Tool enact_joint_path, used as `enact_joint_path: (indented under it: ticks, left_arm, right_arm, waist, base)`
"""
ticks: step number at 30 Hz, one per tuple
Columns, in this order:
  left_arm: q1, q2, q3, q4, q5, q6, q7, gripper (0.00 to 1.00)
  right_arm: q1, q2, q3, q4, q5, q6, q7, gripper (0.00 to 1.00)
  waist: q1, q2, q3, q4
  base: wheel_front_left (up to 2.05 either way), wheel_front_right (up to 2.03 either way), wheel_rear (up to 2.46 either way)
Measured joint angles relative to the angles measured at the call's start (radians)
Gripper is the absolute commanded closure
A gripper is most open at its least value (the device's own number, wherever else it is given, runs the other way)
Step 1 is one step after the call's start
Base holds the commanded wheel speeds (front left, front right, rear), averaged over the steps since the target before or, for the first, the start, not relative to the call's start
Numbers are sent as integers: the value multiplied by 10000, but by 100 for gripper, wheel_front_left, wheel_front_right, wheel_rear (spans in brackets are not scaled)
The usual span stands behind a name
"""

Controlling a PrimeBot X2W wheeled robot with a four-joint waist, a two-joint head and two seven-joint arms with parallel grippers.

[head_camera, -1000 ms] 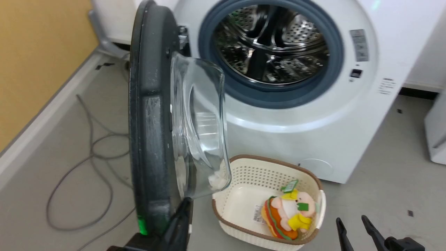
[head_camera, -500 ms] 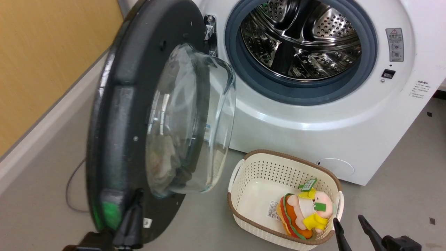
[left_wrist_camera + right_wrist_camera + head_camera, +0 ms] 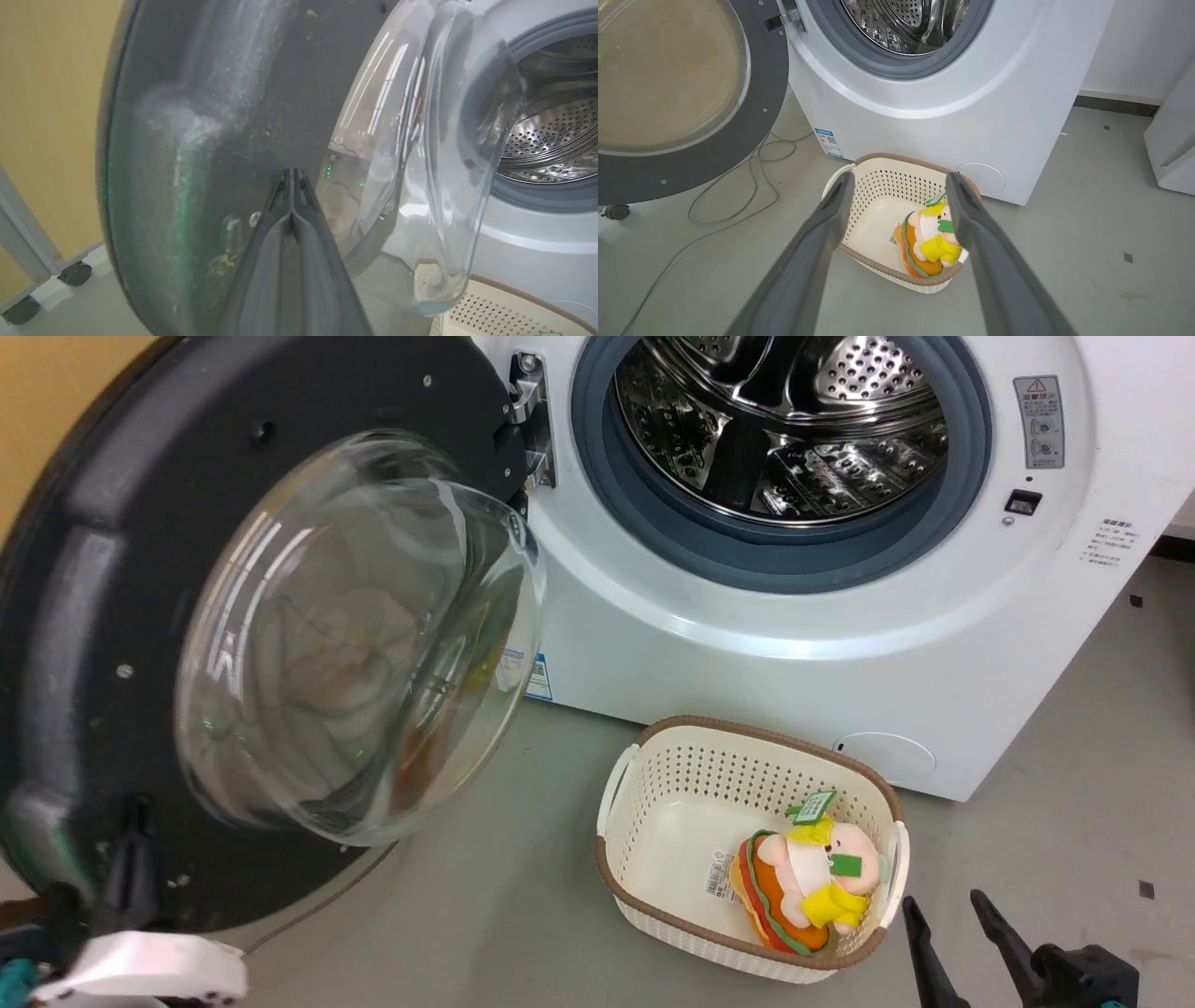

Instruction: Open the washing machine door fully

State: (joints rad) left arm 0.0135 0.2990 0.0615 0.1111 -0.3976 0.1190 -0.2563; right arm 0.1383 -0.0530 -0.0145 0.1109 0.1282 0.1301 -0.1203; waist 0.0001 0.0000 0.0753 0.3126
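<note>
The washing machine [image 3: 747, 644] is white, and its steel drum [image 3: 794, 420] lies open behind a grey gasket. The washing machine door [image 3: 84, 616] hangs swung far out to the left on its metal hinge [image 3: 532, 420], its matte black inner face and clear glass bowl [image 3: 364, 635] turned toward me. My left gripper [image 3: 138, 812] is shut, fingertips touching the door's inner face near its lower rim. In the left wrist view the shut left gripper [image 3: 292, 173] rests against the door [image 3: 210, 93] beside the bowl [image 3: 420, 163]. Low at the right, my right gripper [image 3: 943, 903] stands open with nothing in it.
A cream basket [image 3: 653, 756] holding a plush toy [image 3: 808, 891] sits on the grey floor before the machine, just ahead of my right gripper [image 3: 899, 179]. Grey cables [image 3: 738, 186] trail under the door [image 3: 752, 154]. A tan wall [image 3: 46, 116] and a wheeled frame [image 3: 28, 261] stand left, a white appliance [image 3: 1171, 140] right.
The door has swung from edge-on to wide open toward the left, with my shut left gripper following its lower rim. The head view shifted too. The right gripper stayed open and still.
</note>
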Motion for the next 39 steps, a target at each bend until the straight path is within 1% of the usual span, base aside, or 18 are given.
enact_joint_path:
  ticks: [7, 10, 13, 15, 17, 20, 22, 26, 29, 32, 33, 34, 35, 36, 37, 38, 39]
  left_arm:
    - [-873, 65, 1358, 1256, 284, -650, 0, 100]
    - [-1201, 77, 1737, 1781, 454, -803, 0, 100]
    - [-1477, 203, 1939, 2274, 752, -1016, 0, 100]
    - [-1660, 226, 2136, 2573, 917, -1064, -4, 100]
    - [-1868, 318, 2364, 2963, 1026, -1220, -10, 100]
    - [-1997, 324, 2625, 3173, 1262, -1235, -12, 100]
    - [-1997, 291, 2746, 3254, 1429, -1329, -10, 100]
    - [-1895, 38, 2859, 3049, 1808, -1371, -12, 100]
    - [-1322, -420, 2794, 2617, 2136, -1367, -12, 100]
    - [-562, -911, 2767, 2180, 2203, -1423, -12, 100]
    - [-357, -1035, 2696, 2092, 2209, -1519, -12, 92]
    - [-156, -1129, 2583, 2094, 2230, -1605, -12, 70]
    - [14, -1244, 2485, 2075, 2255, -1662, -12, 54]
    - [157, -1358, 2387, 2033, 2295, -1693, -12, 29]
    - [281, -1465, 2313, 1946, 2301, -1753, -12, 8]
    - [358, -1553, 2266, 1862, 2303, -1753, -12, 0]
    - [450, -1605, 2201, 1732, 2320, -1753, -12, 0]
  right_arm:
    - [-46, 0, -90, -36, -56, 0, 56, 0]
    - [-48, 0, -82, -82, -56, 0, 61, 0]
    - [-59, 0, -38, -96, -56, 0, 86, 0]
    - [-77, 0, -35, -109, -58, 0, 86, 0]
    - [-89, 0, -23, -109, -56, 0, 86, 0]
    - [-89, 0, -42, -92, -46, 0, 84, 0]
    - [-88, 0, -56, -52, 52, 0, 69, 0]
    - [-72, 0, -54, 65, 54, 0, -12, 0]
    - [-31, 0, -44, 146, 115, 0, -58, 0]
    - [-22, 0, -42, 161, 138, 0, -136, 0]
    - [-22, 0, -46, 161, 138, 0, -136, 0]
    - [-22, 0, -42, 159, 138, 0, -138, 0]
    - [-17, 0, -50, 159, 138, 0, -138, 0]
    - [-12, 0, -58, 157, 138, 0, -138, 0]
    - [-8, 0, -61, 157, 136, 0, -138, 0]
    - [3, 0, -63, 157, 134, 0, -138, 0]
    - [10, 0, -61, 151, 119, 0, -138, 0]
  waist:
    - [0, 0, 77, -113]
    - [0, 0, 114, -140]
    - [-1, 0, 152, -207]
    - [-1, 0, 182, -248]
    - [-1, 0, 184, -292]
    - [-2, 0, 113, -323]
    - [-1, 0, 51, -338]
    - [-1, 0, -137, -365]
    - [-2, 0, -365, -362]
    - [-2, 0, -559, -388]
    - [-2, 0, -601, -403]
    - [-2, 0, -637, -422]
    - [-2, 0, -663, -436]
    - [-2, 0, -688, -438]
    - [-2, 0, -717, -437]
    - [-2, 0, -749, -438]
    - [-2, 0, -778, -441]
  base:
    - [0, 0, 0]
    - [0, 0, 0]
    - [0, 0, 0]
    - [0, 0, 0]
    - [0, 0, 0]
    - [0, 0, 0]
    - [0, 0, 0]
    - [0, 0, 0]
    - [0, 0, 0]
    - [0, 0, 0]
    - [0, 0, 0]
    - [0, 0, 0]
    - [0, 0, 0]
    - [0, 0, 0]
    - [0, 0, 0]
    - [0, 0, 0]
    - [0, 0, 0]
